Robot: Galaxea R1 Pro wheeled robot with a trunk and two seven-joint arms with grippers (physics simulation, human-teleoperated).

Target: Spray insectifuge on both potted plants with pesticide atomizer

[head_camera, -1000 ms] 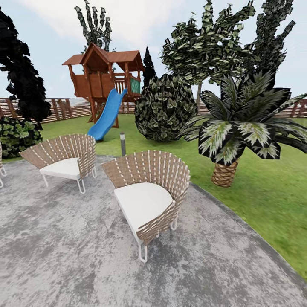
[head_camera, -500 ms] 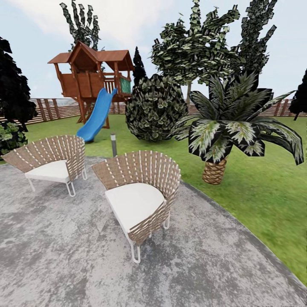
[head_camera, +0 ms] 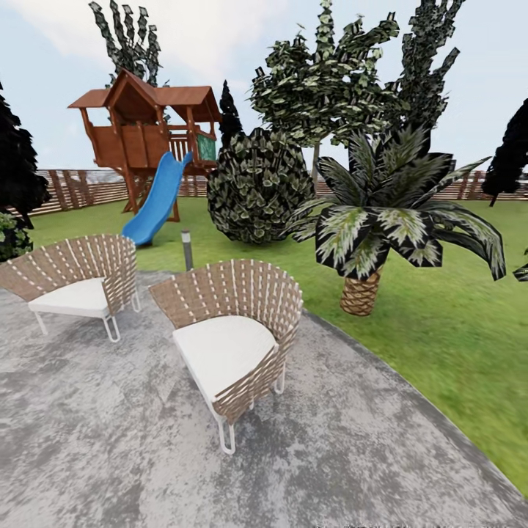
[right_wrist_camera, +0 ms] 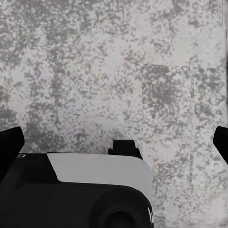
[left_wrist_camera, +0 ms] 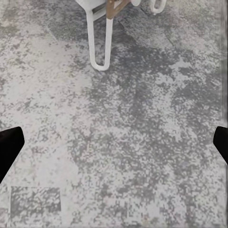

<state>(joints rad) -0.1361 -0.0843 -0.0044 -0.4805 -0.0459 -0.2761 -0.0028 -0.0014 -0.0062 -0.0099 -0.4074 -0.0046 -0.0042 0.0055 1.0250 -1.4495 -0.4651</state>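
The left gripper and right gripper hang spread wide and empty over the round grey stone patio; no spray bottle or small potted plants in sight, so everything remains.

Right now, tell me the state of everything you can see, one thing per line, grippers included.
Near chair: upright on the patio, seat empty.
Far chair: upright on the patio, seat empty.
Lamp post: upright at the patio edge.
Palm: standing on the lawn.
Slide: leaning from the playhouse to the grass.
Left gripper: open, empty, over the patio.
Right gripper: open, empty.
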